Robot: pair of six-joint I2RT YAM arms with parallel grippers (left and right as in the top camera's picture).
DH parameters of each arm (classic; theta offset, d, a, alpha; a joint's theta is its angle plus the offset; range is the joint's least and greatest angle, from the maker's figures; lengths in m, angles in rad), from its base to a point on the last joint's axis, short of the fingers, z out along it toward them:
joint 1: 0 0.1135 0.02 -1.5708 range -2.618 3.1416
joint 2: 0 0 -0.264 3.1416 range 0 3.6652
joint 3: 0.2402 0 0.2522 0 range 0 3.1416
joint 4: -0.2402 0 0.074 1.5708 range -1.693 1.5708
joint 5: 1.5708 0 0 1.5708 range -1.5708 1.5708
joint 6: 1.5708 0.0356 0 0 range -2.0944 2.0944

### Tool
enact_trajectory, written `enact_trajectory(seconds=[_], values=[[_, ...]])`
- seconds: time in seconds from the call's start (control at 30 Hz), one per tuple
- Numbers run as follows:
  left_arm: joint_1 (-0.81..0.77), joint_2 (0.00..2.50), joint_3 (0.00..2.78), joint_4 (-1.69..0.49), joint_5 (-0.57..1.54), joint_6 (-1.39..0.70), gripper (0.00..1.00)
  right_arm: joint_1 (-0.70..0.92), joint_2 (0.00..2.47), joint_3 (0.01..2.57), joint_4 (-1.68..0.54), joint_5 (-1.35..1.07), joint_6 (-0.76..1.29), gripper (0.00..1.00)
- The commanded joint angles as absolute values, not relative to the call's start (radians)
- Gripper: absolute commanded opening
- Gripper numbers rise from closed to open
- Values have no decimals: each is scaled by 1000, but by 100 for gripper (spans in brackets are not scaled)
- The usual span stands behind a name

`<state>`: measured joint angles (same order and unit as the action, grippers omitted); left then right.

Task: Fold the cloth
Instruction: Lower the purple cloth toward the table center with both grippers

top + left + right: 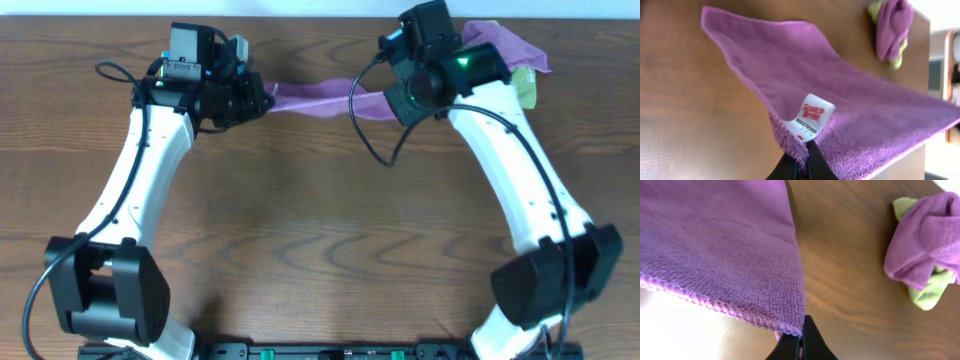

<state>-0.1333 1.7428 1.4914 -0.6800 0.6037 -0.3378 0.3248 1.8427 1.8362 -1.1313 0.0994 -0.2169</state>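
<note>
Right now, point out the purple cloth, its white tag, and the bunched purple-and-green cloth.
purple cloth (790,65): left wrist view, middle of its spread surface.
white tag (810,119): left wrist view, printed face.
bunched purple-and-green cloth (925,235): right wrist view, purple outer fold.

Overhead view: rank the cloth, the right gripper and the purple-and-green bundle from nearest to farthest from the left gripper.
1. The cloth: pinched in the left gripper, stretched towards the right.
2. The right gripper: holding the cloth's other end.
3. The bundle: at the far right, beyond the right gripper.
</note>
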Motion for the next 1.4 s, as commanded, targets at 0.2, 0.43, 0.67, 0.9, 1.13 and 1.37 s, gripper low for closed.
enact_trajectory(seconds=[0.2,0.43,0.67,0.9,1.13,1.37], values=[[-140,1739,1506,-874,603,-200,6,329,1816,1830,-1232,5,-180,2],[-146,1739,1463,-960,603,-152,6,329,1811,1705,-1253,-66,-172,2],[-150,1732,1313,-919,654,-157,6,342,1751,1525,-1163,-87,-168,2],[-200,1696,1124,-816,662,-212,6,360,1717,1362,-1094,-88,-131,2],[-219,1642,939,-743,654,-249,6,382,1702,1209,-1034,-109,-76,1],[-219,1600,883,-748,650,-249,6,410,1689,1163,-1051,-108,-37,2]])
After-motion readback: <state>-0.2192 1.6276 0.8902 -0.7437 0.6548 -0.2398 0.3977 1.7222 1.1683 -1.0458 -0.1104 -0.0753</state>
